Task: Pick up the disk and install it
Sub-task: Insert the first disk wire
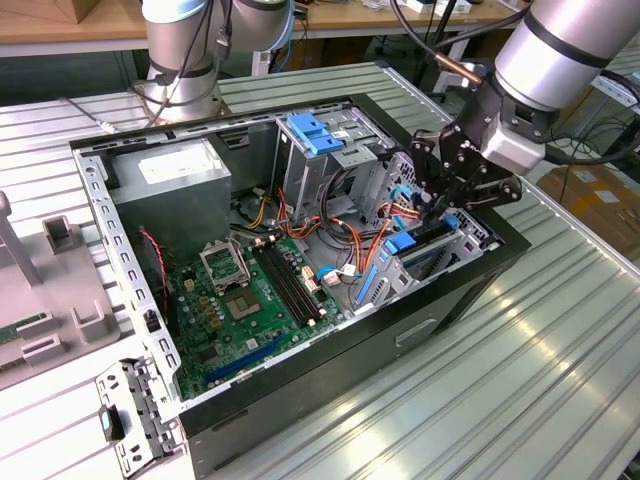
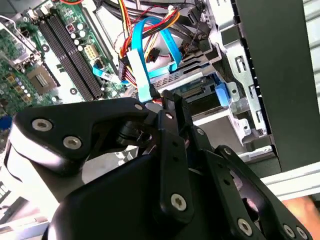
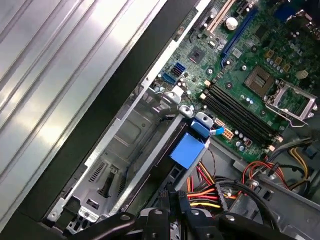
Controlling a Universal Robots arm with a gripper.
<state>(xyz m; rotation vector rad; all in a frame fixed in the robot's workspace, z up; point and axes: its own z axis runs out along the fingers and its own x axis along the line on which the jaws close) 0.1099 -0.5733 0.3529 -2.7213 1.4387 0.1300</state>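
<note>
Hung over the corner of the open case [image 1: 480, 290] nearest the exterior view's right: gripper [image 1: 447, 200], black, low above the drive bay [image 1: 440, 250]. Lay seated in that bay, under the gripper, edge-on between metal walls: disk [image 1: 432, 238], blue rails showing, also seen in the second wrist view [image 2: 202, 92] with its connector end exposed. Ran just beside the bay: blue and orange cables [image 1: 385, 235]. The claw was nearly pressed together
</note>
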